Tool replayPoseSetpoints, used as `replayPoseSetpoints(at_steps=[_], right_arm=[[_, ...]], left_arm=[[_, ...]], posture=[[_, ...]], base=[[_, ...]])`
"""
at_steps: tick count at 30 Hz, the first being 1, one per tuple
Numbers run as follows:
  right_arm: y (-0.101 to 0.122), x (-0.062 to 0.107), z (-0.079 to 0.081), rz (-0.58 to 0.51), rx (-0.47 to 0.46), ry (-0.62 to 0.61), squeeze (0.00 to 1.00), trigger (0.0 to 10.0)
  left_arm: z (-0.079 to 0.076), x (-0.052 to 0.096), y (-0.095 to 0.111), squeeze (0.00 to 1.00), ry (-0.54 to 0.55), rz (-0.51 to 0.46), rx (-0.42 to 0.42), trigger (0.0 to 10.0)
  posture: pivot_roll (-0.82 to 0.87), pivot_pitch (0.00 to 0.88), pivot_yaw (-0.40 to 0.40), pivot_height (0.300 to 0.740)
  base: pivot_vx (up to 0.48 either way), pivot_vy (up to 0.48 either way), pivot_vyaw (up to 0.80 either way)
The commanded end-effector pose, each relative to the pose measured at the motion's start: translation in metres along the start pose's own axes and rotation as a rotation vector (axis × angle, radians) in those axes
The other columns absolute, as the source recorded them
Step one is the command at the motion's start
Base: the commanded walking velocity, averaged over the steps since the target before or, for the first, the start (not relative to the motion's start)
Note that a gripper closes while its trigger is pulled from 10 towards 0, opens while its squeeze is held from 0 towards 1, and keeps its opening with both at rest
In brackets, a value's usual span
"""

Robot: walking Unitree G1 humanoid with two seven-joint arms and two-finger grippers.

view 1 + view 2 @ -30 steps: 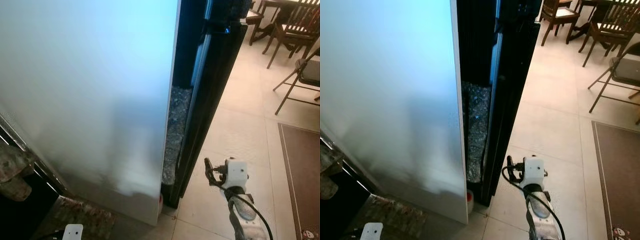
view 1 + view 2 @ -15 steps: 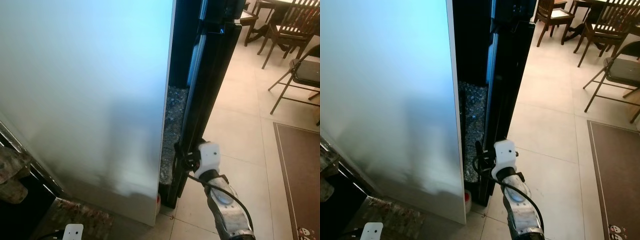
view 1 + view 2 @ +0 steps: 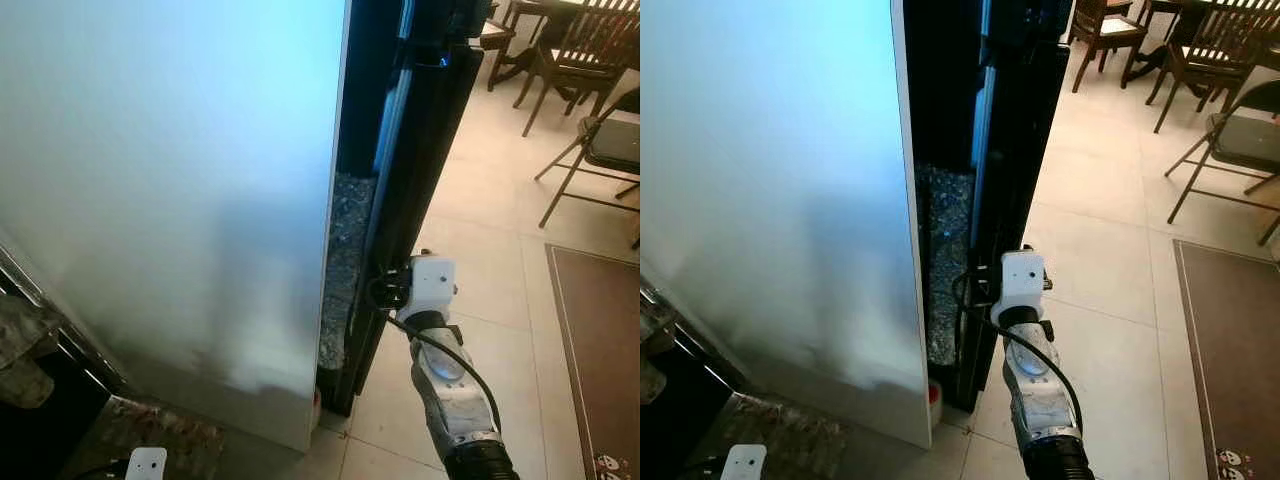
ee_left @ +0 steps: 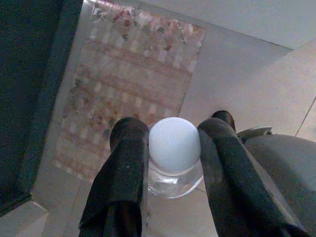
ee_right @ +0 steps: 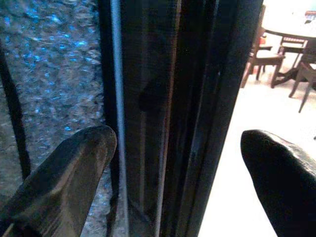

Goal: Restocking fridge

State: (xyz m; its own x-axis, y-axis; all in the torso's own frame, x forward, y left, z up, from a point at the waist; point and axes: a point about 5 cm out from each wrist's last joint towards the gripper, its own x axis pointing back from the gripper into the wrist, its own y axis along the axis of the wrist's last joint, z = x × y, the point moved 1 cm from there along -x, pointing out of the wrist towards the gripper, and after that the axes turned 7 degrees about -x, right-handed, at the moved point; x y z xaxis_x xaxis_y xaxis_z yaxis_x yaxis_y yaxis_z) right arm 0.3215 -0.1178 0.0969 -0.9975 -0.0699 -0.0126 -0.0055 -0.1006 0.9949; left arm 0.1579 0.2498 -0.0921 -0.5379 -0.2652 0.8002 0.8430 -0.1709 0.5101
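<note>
A: Right gripper (image 5: 173, 163) at the edge of the black fridge door (image 3: 420, 180), fingers spread wide. 1 finger (image 5: 64, 173) sits on the inner side by the gap, the other on the room side, with the door's edge between them. Nothing is pinched; I can't tell whether either pad touches.

B: Left side?

A: Left gripper (image 4: 170, 148) hangs low over the floor, clenched on a clear bottle with a white cap (image 4: 174, 145), 1 finger on each side of the cap. That bottle is the stock and is outside the fridge.

B: Risks?

A: My guess: the door face looks glossy and smooth, so the fingers could slide off if they close on too little edge. The inner finger could also catch the pale seal strip (image 5: 114, 98) running down the edge. The bottle is held by a round, slick cap, so a jolt could tilt it or let it slip down.

B: Surfaces?

A: The broad pale panel (image 3: 170, 180) to the left is matt, flat and blue-tinted. In the gap, a speckled grey stone-like surface (image 3: 345, 250) glints. The floor is large cream tiles (image 3: 480, 250), hard, with thin joints. A patterned mat (image 4: 123, 84) lies below the left gripper, and a dark rug (image 3: 600, 340) to the right. Wooden chairs (image 3: 580, 60) and a folding metal chair (image 3: 600, 150) stand well apart from the door.
</note>
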Motion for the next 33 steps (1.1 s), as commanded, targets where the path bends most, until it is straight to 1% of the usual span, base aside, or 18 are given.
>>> replayPoseSetpoints(at_steps=[1,10,18,19,22,24,28,33], right_arm=[[-0.002,-0.003,0.002,0.012,-0.003,0.002,0.00,10.0],[0.001,-0.011,0.007,0.008,-0.014,0.015,0.00,10.0],[0.007,-0.019,0.004,-0.013,-0.004,-0.013,0.00,10.0],[0.009,-0.021,0.000,-0.028,-0.017,-0.040,0.00,10.0],[0.010,-0.023,-0.002,-0.025,-0.057,-0.062,0.00,10.0],[0.008,-0.024,-0.002,-0.007,-0.051,-0.061,0.00,10.0],[0.008,-0.025,-0.001,-0.010,-0.056,-0.053,0.00,10.0],[0.008,-0.028,0.005,-0.006,-0.067,-0.015,0.00,10.0]], left_arm=[[0.002,0.000,0.000,0.00,0.010,0.008,-0.003,10.0],[0.002,0.000,0.001,0.00,0.009,0.004,0.004,10.0],[0.001,0.000,0.001,0.00,0.009,0.004,0.006,10.0],[0.001,0.000,0.000,0.00,0.009,0.005,0.006,10.0],[0.001,0.000,0.000,0.00,0.010,0.007,0.009,10.0],[0.001,0.000,0.000,0.00,0.010,0.008,0.011,10.0],[0.000,0.000,0.000,0.00,0.008,0.010,0.011,10.0],[0.000,0.000,0.000,0.00,0.007,0.010,0.013,10.0]], posture=[[-0.02,0.000,-0.032,0.740],[-0.01,0.000,-0.035,0.740],[-0.01,0.000,-0.037,0.740],[-0.01,0.000,-0.039,0.740],[-0.01,0.000,-0.039,0.740],[-0.01,0.000,-0.039,0.740],[-0.01,0.000,-0.040,0.740],[-0.01,0.000,-0.039,0.740]], base=[[0.000,0.000,0.00],[0.000,0.000,0.00],[0.000,0.000,0.00],[0.000,0.000,0.00],[0.000,0.000,0.00],[0.000,0.000,0.00],[0.000,0.000,0.00],[0.000,0.000,0.00]])
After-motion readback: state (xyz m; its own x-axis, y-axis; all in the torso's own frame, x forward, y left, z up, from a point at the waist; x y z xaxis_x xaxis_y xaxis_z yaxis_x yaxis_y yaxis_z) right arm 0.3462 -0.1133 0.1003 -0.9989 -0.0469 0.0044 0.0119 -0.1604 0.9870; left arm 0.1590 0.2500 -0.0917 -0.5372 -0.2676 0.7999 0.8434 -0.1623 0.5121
